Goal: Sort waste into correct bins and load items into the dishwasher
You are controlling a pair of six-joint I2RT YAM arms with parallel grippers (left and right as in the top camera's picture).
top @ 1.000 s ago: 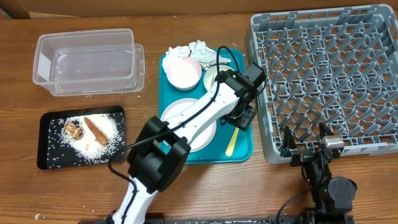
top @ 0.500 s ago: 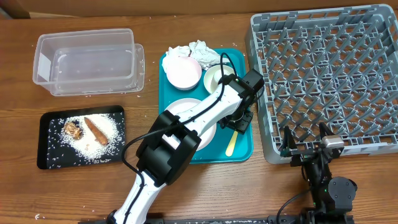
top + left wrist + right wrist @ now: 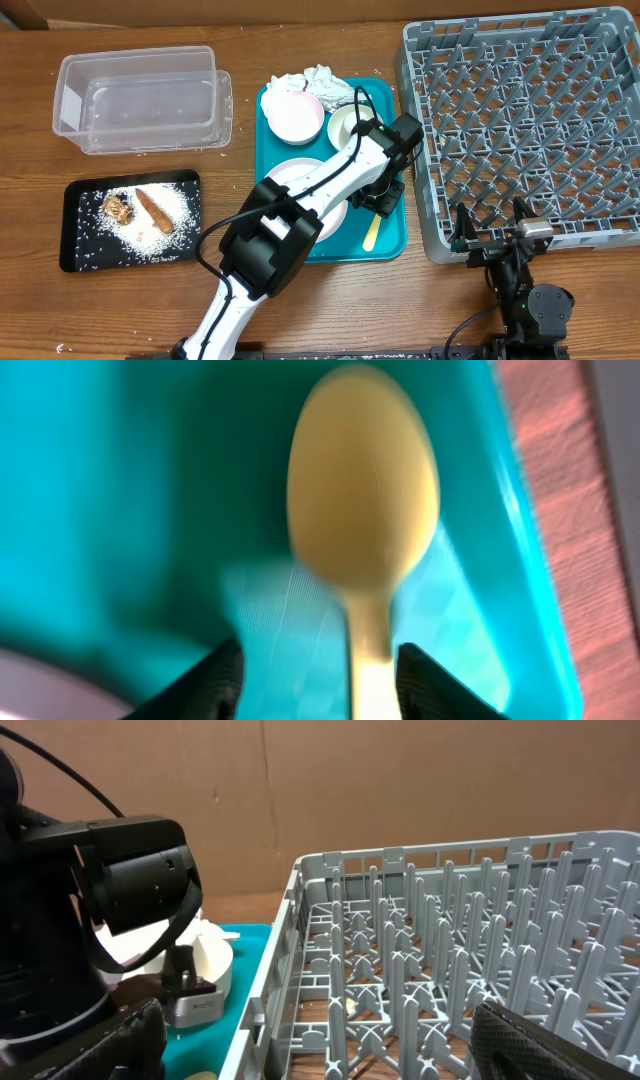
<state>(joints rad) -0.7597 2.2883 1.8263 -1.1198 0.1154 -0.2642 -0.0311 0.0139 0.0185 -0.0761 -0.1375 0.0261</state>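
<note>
**A:** What's nearest?

**B:** The right gripper, at the near right of the table, just in front of the rack. Its two fingers are spread wide with nothing between them.

**A:** And on the left?

**B:** One black tray, near left. On it lie a spread of rice, one brown stick and one brown lump. The lump is just left of the stick.

**A:** Where's the spoon?

**B:** There is one spoon, lying in the near right part of the teal tray. Its bowl end points far and its handle points near. The left gripper is down over it with a finger on each side of the handle. The jaws stand apart, not clamped, and a gap shows on the left side.

**A:** Dishes?

**B:** One plate sits left of the spoon, partly under the left arm. Farther back is one small cup, with one pink bowl just left of it. That's the only bowl I can count for sure, because the arm hides the middle of the plate.

**A:** Paper?

**B:** Two crumpled napkins lie side by side at the teal tray's far edge, behind the bowl and cup.

**A:** And farthest?

**B:** One clear tub stands far left, with bare table around it. The rack, one grey square of upright pegs, fills the far right.
</note>
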